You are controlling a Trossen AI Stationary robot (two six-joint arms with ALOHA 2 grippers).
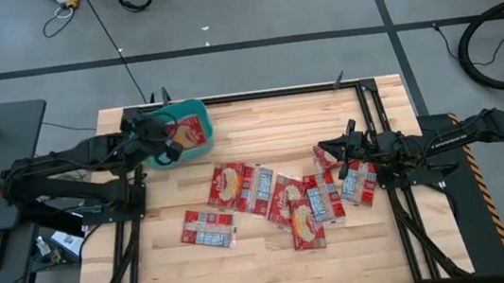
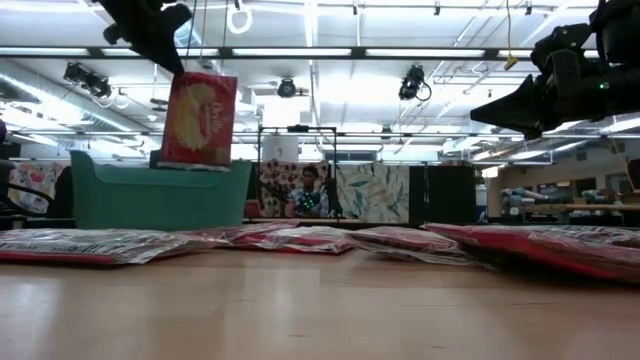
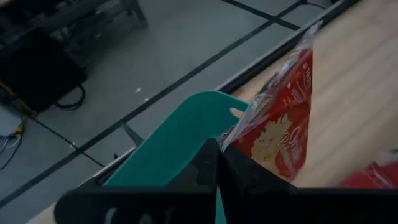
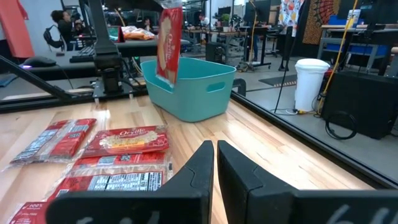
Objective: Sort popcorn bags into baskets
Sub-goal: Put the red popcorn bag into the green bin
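At ten o'clock on the wooden bench (image 1: 274, 253), the left fingers (image 2: 170, 62) pinch a flat red popcorn packet (image 2: 199, 118) above the teal plastic tub (image 2: 160, 195), while the right fingers (image 4: 215, 163) hover closed at three o'clock.

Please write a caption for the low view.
Left gripper holds a popcorn bag above the teal basket.

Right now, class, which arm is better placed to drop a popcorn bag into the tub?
Left. The left gripper holds a popcorn bag above the teal tub; the right gripper is shut and empty over the pile.
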